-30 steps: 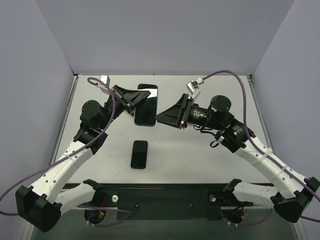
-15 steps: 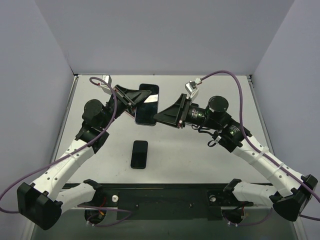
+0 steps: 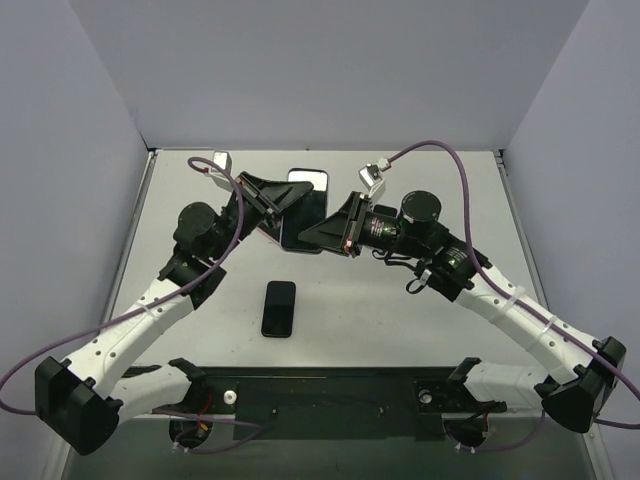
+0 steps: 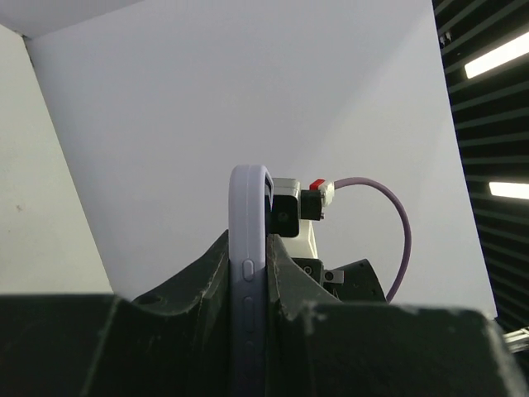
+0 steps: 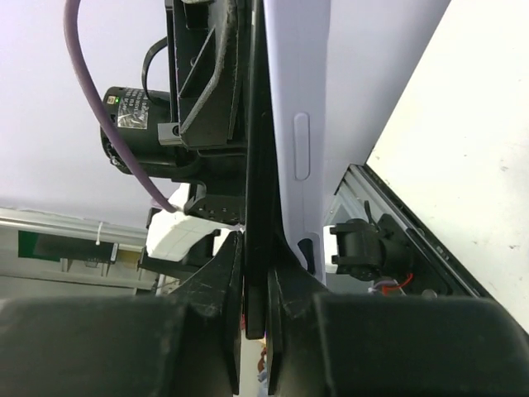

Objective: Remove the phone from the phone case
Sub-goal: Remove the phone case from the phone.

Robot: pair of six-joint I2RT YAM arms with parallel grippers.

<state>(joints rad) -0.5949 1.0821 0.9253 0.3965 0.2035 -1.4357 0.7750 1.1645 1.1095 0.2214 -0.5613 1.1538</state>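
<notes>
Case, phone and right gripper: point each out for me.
case [image 4: 248,281]: left wrist view, lavender side edge with buttons.
phone [image 5: 255,165]: right wrist view, dark edge beside the case.
right gripper [image 5: 254,248]: right wrist view, between its fingertips.

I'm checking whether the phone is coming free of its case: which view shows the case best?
Right wrist: the lavender case runs edge-on beside the phone, seam visible. Left wrist shows only the case's buttoned rim; top external shows mainly the phone's dark face.
</notes>
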